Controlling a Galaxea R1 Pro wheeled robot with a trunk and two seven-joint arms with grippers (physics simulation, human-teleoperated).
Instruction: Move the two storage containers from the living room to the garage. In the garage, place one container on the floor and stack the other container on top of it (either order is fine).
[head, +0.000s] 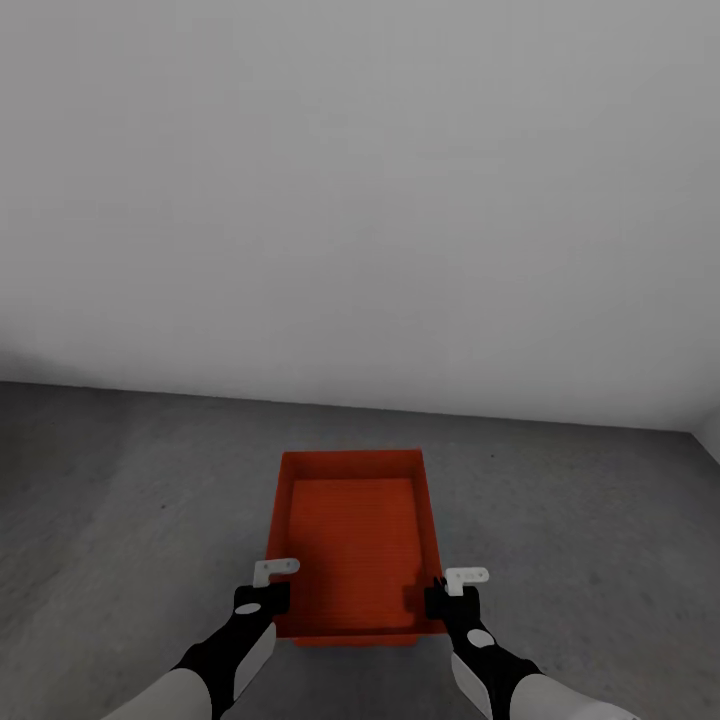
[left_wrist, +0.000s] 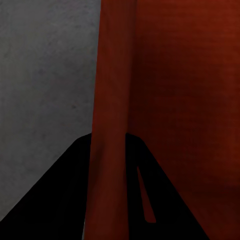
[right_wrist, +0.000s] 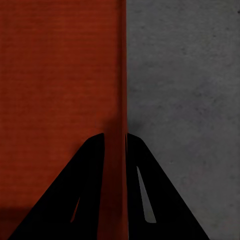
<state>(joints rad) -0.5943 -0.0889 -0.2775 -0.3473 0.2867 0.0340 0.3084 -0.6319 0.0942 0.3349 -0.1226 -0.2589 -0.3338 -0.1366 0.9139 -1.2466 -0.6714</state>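
**Both grippers held one orange-red container low over the garage floor**

A single orange-red storage container (head: 352, 545) sat between the two arms, in front of a plain pale grey wall (head: 360, 200). The left gripper (head: 262, 598) pinched the container's left side wall near its close corner; the left wrist view showed that wall running up between the dark fingers (left_wrist: 65, 195), one inside the box and one outside. The right gripper (head: 438, 600) pinched the opposite wall in the same way, a finger (right_wrist: 150, 195) on each face. Dark grey concrete floor (head: 120, 500) lay directly outboard of each gripper. Whether the container's base was already touching the floor could not be told.

To set it down well, both arms would likely need to lower together and level, so the box did not tilt or twist. Each gripper should spread only once the base rested flat, then lift straight up off the walls without dragging them.
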